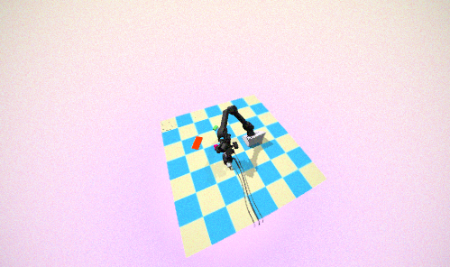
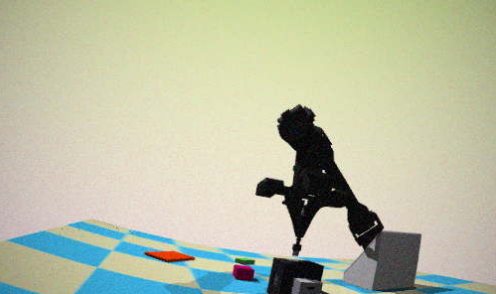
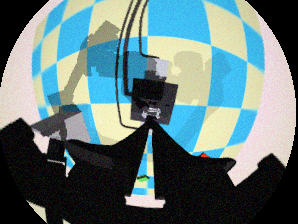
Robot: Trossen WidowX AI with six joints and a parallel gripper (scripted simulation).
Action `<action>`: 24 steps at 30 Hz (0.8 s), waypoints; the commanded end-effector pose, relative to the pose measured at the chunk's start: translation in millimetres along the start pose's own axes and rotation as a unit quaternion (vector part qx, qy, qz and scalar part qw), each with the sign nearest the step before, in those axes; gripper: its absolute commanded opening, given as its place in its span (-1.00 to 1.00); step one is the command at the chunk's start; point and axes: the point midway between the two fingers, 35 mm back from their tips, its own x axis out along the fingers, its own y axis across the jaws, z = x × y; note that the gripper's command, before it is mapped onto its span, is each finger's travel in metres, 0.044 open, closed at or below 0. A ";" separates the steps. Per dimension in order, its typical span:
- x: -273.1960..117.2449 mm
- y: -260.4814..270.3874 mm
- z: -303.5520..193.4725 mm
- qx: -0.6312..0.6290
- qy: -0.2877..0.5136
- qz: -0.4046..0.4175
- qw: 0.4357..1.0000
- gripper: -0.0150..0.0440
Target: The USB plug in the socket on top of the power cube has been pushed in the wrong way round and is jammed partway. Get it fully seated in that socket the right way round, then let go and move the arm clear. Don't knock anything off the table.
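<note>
My gripper (image 2: 298, 238) (image 3: 150, 124) is shut on the USB plug (image 2: 296, 247) and points straight down. The plug's pale metal end faces down in the exterior view, and a shiny metal part shows just past the fingertips in the wrist view. The black power cube (image 2: 280, 275) (image 3: 170, 106) stands below. In the exterior view a narrow gap shows between the plug's end and the cube's top, so the plug is out of the socket. The socket cannot be made out. Which way round the plug is turned is too small to tell.
A pale grey block (image 2: 306, 286) (image 3: 161, 68) adjoins the cube. Dark cables (image 1: 244, 182) run beside it. A grey wedge (image 2: 398, 260) (image 1: 255, 139) stands by the arm. An orange slab (image 1: 197, 142) (image 2: 169, 256), a magenta block (image 2: 244, 272) and a green block (image 2: 245, 261) (image 3: 143, 178) lie nearby.
</note>
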 end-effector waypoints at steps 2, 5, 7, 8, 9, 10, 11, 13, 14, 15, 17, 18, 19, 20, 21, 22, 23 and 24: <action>0.6 0.4 1.0 -0.003 -0.004 0.001 1.000 -0.49; 1.0 0.4 1.2 -0.003 -0.006 0.001 1.000 -0.49; 1.2 0.4 1.3 -0.003 -0.007 0.001 1.000 -0.49; 1.4 0.4 1.4 -0.003 -0.007 0.001 1.000 -0.49; 1.5 0.3 1.5 -0.003 -0.007 0.001 1.000 -0.49; 1.6 0.3 1.5 -0.003 -0.008 0.001 1.000 -0.49; 1.7 0.3 1.6 -0.003 -0.008 0.001 1.000 -0.49; 2.1 0.3 1.6 -0.003 -0.009 0.001 1.000 -0.49; 2.2 0.3 1.6 -0.003 -0.009 0.001 1.000 -0.49; 2.3 0.3 1.6 -0.003 -0.009 0.001 1.000 -0.49; 2.5 0.3 1.6 -0.003 -0.009 0.001 1.000 -0.49; 2.7 0.3 1.6 -0.003 -0.009 0.001 1.000 -0.49; 2.8 0.3 1.6 -0.003 -0.009 0.001 1.000 -0.49; 2.9 0.3 1.6 -0.003 -0.009 0.001 1.000 -0.49; 3.0 0.3 1.6 -0.003 -0.009 0.001 1.000 -0.49; 3.1 0.3 1.5 -0.003 -0.009 0.001 1.000 -0.49; 3.3 0.3 1.5 -0.003 -0.009 0.001 1.000 -0.49; 3.4 0.3 1.5 -0.003 -0.009 0.001 1.000 -0.49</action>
